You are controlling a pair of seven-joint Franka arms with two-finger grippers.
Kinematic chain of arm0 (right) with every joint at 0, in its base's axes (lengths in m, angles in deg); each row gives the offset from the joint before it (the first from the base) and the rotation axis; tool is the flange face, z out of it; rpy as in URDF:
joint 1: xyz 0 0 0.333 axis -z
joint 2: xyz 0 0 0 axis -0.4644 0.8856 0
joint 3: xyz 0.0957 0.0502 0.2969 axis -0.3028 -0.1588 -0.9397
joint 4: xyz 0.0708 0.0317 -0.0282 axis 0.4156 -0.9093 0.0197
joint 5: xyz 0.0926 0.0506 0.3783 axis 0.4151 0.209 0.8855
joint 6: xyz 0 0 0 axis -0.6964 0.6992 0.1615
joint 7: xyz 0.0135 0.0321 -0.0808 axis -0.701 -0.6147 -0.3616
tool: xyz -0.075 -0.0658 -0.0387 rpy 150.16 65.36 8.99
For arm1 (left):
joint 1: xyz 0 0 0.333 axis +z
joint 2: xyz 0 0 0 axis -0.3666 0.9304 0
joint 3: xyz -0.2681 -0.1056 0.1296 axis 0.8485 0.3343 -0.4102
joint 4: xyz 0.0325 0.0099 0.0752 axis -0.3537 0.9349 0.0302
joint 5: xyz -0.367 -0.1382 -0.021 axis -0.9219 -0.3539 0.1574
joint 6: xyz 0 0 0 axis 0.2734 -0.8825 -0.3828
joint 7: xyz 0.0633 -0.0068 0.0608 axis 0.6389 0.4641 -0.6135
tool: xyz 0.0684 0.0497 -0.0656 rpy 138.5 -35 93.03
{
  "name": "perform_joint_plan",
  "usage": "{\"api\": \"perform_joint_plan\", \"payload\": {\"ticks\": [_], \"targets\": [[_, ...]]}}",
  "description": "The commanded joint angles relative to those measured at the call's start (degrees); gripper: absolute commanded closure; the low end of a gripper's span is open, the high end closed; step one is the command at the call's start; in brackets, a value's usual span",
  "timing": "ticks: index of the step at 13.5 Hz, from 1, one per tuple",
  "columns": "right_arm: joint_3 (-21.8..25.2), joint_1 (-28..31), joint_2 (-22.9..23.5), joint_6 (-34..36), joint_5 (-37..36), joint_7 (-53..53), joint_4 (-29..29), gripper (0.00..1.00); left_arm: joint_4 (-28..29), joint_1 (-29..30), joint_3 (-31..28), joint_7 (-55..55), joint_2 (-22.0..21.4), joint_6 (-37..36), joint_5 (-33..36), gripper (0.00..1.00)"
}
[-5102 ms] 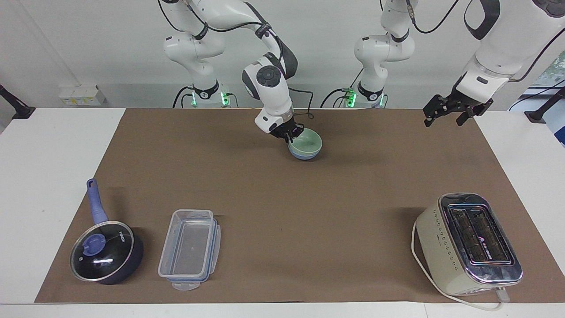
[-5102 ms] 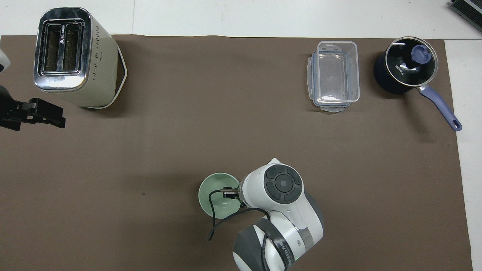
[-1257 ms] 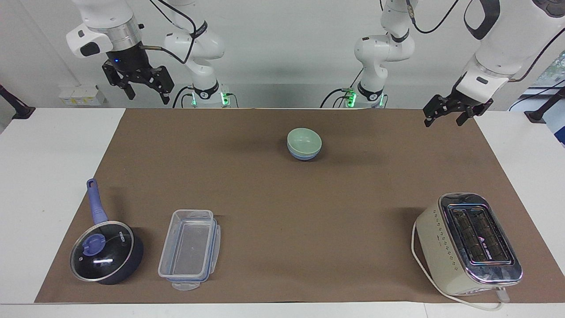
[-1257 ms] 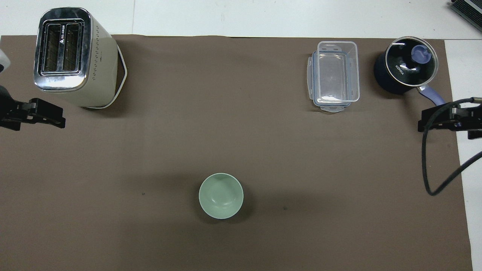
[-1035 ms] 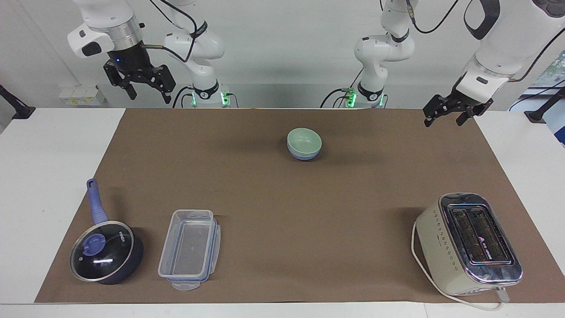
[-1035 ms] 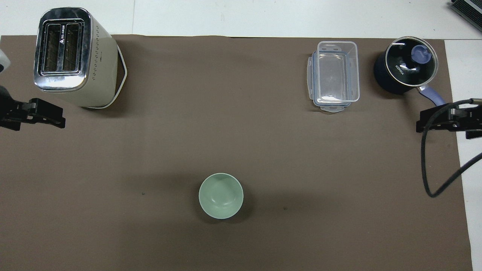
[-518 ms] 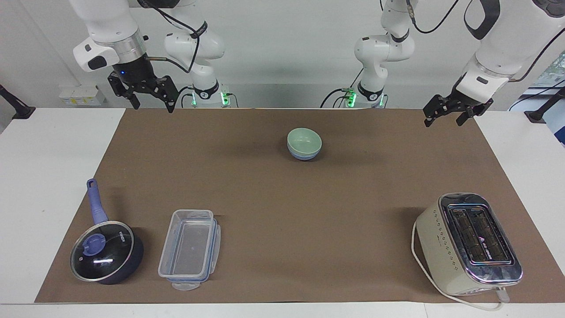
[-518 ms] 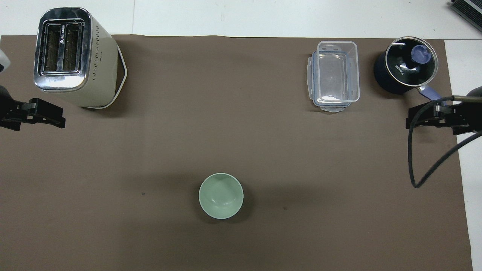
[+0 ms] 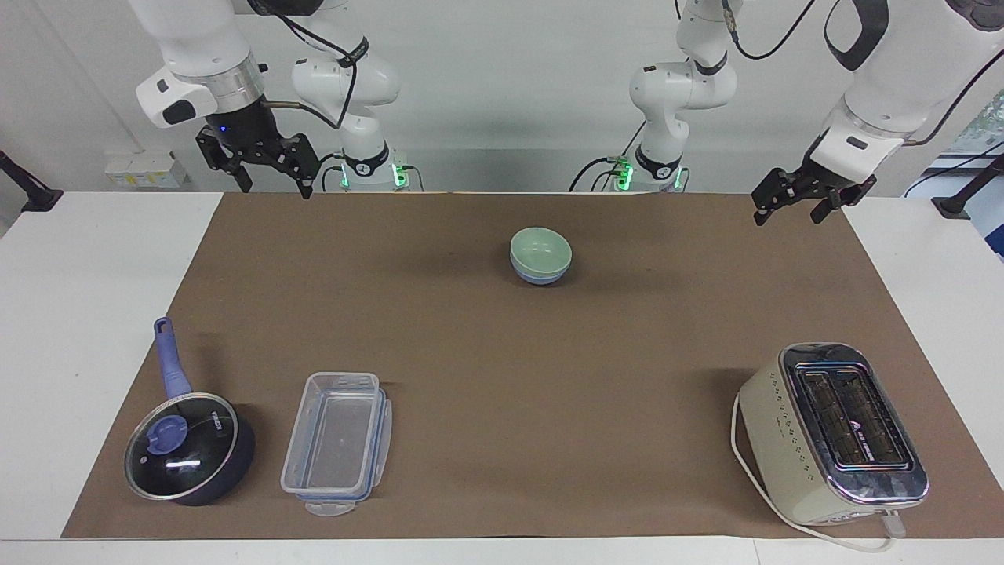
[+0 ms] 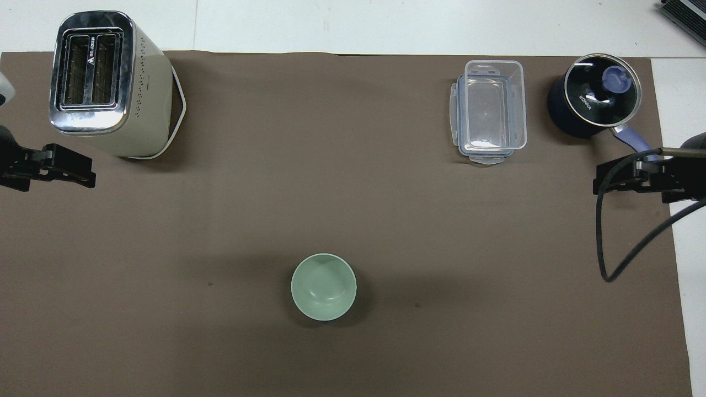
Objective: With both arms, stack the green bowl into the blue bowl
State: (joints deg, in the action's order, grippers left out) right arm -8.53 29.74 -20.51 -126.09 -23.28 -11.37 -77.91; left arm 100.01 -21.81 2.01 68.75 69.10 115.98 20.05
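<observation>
Well clear of the spread, empty fingers of the right gripper (image 9: 269, 168), which has withdrawn upward, and waiting left gripper (image 9: 800, 199), the green bowl (image 9: 540, 249) sits nested in the blue bowl (image 9: 540, 275): stacking looks finished.

A cream toaster (image 9: 833, 433) stands on the brown mat (image 9: 549, 377) toward the left arm's end of the tabletop (image 9: 78, 314). Toward the right arm's end, a lidded saucepan (image 9: 188, 447) sits just beside a clear container (image 9: 337, 443).

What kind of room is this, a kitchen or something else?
Probably a robot lab staged with kitchenware: two white arms, the right gripper and left gripper raised, over a brown mat holding a toaster, saucepan and stacked bowls.
</observation>
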Motion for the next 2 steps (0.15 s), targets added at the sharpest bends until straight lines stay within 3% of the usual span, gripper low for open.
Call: {"api": "perform_joint_plan", "payload": {"ticks": [1, 2], "targets": [[-0.05, 0.31, -1.51, -1.38, 0.16, -0.12, -2.10, 0.00, -1.09, 0.57, 0.31, 0.41, 0.11, -1.39, 0.12, 0.00], [-0.05, 0.31, -1.51, -1.46, 0.25, -0.29, -2.10, 0.00, -1.09, 0.48, 0.31, 0.41, 0.11, -1.39, 0.12, 0.00]]}}
